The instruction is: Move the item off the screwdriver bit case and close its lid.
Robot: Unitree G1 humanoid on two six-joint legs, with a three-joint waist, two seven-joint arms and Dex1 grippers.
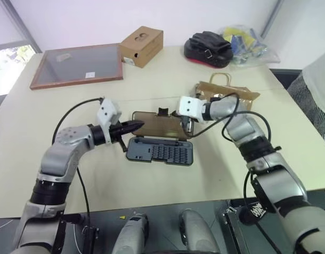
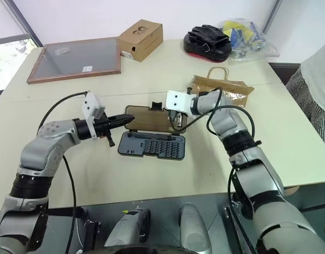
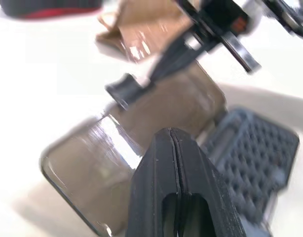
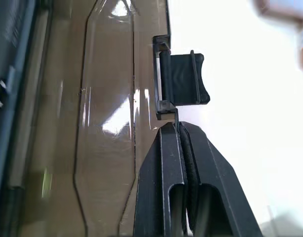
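On the pale table point(image 1: 152, 180), nearest the robot, the screwdriver bit case point(image 1: 160, 152) lies open, its dark grey tray of bits flat and its smoky-brown lid point(image 1: 157, 125) raised on the far side. The left pincer point(image 1: 135, 127), fingers pressed together on nothing, points level at the lid's left end; the right pincer point(image 2: 176, 126), closed on the lid's far edge, sits at the lid's right end — in its wrist view, just beside the dark latch tab point(image 4: 183, 85). Behind the right arm the brown paper bag point(image 2: 222, 87) lies flat, clear of the case. Farther back — a wood-framed glass panel point(image 1: 78, 64), a cardboard box point(image 1: 142, 46), black gloves point(image 1: 209, 46).
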